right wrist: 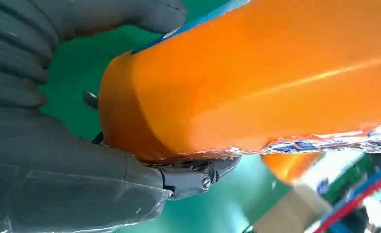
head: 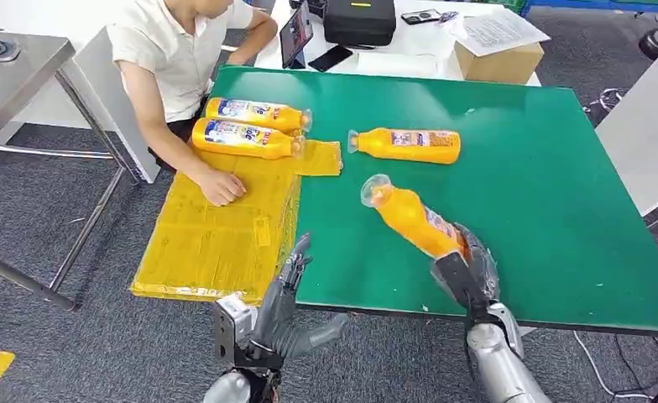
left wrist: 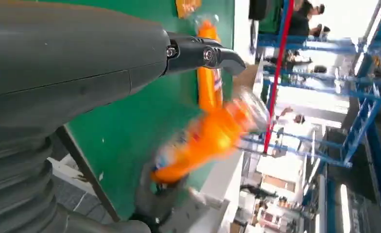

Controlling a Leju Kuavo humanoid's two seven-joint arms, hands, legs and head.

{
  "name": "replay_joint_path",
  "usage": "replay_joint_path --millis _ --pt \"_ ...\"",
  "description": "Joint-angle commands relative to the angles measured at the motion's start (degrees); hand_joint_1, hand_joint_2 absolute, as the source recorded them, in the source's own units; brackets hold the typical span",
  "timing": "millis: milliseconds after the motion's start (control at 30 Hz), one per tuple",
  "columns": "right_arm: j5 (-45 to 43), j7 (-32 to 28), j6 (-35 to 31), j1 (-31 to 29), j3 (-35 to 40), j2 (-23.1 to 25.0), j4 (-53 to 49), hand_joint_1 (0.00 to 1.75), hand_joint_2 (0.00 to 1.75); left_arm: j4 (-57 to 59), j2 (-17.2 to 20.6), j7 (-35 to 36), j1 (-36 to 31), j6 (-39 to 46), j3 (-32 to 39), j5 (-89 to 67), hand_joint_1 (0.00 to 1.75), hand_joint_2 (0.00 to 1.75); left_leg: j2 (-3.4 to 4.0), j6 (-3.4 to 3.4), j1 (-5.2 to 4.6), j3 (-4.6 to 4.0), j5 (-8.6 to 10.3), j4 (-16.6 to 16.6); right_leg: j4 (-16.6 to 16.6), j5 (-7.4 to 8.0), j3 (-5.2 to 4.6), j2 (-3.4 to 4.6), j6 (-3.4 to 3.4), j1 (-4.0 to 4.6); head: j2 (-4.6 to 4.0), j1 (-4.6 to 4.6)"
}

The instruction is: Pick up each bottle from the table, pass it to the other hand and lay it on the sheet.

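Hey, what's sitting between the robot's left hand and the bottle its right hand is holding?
Nothing: in the head view, only bare green table separates the open left robot hand from the held bottle gripped by the right robot hand.

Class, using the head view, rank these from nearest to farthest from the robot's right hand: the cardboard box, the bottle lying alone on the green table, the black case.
1. Lone bottle, mid-table beyond the right hand.
2. Cardboard box, far side, right.
3. Black case, far side, further left.
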Motion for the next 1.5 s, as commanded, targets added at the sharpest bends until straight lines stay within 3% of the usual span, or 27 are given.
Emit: replay_joint_path --millis 33,233,433,600,1033,1200,1500 --pt "-3.42 -0.46 0.31 4.16 -3.05 3.84 -10.86 1.75 1.75 1.16 0.55 3.65 1.2 3.39 3.75 4.42 0.0 1.75 0.08 -0.13 0.03 0.19 -0.09 -0.06 -0.04 -0.07 0.14 0.14 -0.13 0.03 0.0 -0.02" --pt "-4.75 -1.49 2.52 4.93 -0.27 5.82 -11.66 1.75 1.75 2.16 0.39 5.35 0.69 2.45 4.16 7.98 0.0 1.75 0.12 -0.16 0.04 0.07 -0.11 -0.04 -0.01 -0.07 -0.03 0.18 -0.16 0.05 0.0 -0.02" --pt "-3.32 -2.59 4.38 5.08 12.77 8.69 -10.72 1.75 1.75 6.92 -1.03 4.69 -5.68 4.82 1.24 5.88 0.0 1.75 0.15 -0.11 0.09 -0.07 -0.05 -0.03 -0.01 0.0 -0.17 0.18 -0.12 0.09 0.0 0.0" --pt "-1.11 -4.72 1.74 6.83 21.52 9.29 -11.88 1.75 1.75 7.0 -2.28 3.09 -8.53 6.79 1.3 7.9 0.0 1.75 0.07 -0.17 0.13 0.04 -0.07 -0.02 -0.01 -0.06 -0.06 0.12 -0.17 0.12 0.0 0.0" --pt "-3.43 -2.83 3.94 5.56 27.76 8.61 -12.26 1.75 1.75 4.21 -1.9 4.83 -9.16 5.49 2.28 13.36 0.0 1.75 0.08 -0.13 0.06 -0.16 -0.04 -0.01 0.03 -0.04 -0.25 0.11 -0.13 0.06 0.0 0.0" --pt "-5.11 -2.86 4.93 4.08 27.68 8.98 -8.52 1.75 1.75 1.45 -0.9 8.37 -8.47 0.84 -0.11 16.29 0.0 1.75 0.1 -0.18 0.09 -0.03 -0.1 0.0 0.05 -0.09 -0.14 0.16 -0.18 0.08 0.0 0.0" --pt "-5.12 -2.92 4.97 3.75 27.62 8.97 -8.04 1.75 1.75 1.4 -0.81 8.38 -8.19 0.84 -0.29 16.24 0.0 1.75 0.06 -0.09 0.06 -0.2 -0.01 -0.04 -0.01 -0.02 -0.27 0.08 -0.08 0.04 0.0 0.02"
